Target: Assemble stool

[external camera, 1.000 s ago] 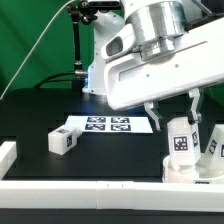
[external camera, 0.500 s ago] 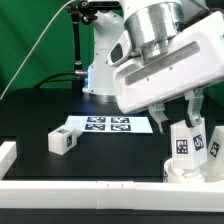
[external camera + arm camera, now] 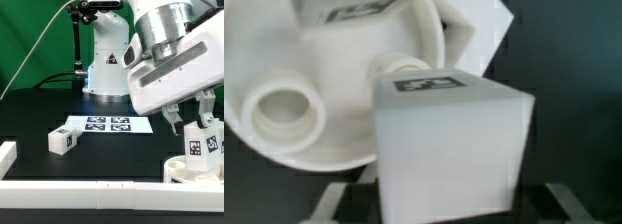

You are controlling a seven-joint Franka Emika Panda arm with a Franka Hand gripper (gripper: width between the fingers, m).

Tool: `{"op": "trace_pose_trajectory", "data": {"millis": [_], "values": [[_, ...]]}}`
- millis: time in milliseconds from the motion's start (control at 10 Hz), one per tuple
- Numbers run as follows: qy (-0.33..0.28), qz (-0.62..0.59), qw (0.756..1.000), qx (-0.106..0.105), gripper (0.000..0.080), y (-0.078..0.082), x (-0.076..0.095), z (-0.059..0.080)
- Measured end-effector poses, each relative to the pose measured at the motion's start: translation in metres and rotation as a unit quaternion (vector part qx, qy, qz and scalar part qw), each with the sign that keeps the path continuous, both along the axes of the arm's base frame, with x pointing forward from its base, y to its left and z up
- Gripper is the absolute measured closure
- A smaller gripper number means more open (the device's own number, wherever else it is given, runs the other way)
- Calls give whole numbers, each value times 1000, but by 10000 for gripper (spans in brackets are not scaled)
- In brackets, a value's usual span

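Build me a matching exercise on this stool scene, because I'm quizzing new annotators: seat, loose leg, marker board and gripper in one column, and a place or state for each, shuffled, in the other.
Things:
1 seat
2 loose leg
3 marker board
4 gripper

Places or states:
A lies alone toward the exterior view's left
B shut on the other leg
C flat on the table, near the middle
D low at the exterior view's right, under the gripper

Pairs: 1-D, 2-A, 3-C, 4-B

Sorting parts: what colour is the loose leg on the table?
Leg: white with a black-and-white tag; exterior view.
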State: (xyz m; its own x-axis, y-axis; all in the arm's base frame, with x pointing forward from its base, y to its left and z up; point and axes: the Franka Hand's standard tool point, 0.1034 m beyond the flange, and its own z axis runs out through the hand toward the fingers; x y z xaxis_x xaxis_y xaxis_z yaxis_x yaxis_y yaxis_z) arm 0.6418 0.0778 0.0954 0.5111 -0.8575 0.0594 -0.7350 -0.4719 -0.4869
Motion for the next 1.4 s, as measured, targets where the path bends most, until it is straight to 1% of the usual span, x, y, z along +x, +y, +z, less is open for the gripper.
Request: {"op": "trace_pose_trajectory", "data": {"millis": [400, 700, 1100, 1200, 1300, 1400], "values": [[-3, 4, 1000, -11, 458, 10, -2, 0], [-3, 8, 1000, -15, 458, 12, -3, -1], [-2, 12, 1000, -19, 446, 12, -3, -1], [-1, 17, 1000, -19, 277, 12, -3, -1], [5, 29, 999, -18, 177, 12, -4, 3], [8, 35, 999, -17, 158, 12, -4, 6]]}}
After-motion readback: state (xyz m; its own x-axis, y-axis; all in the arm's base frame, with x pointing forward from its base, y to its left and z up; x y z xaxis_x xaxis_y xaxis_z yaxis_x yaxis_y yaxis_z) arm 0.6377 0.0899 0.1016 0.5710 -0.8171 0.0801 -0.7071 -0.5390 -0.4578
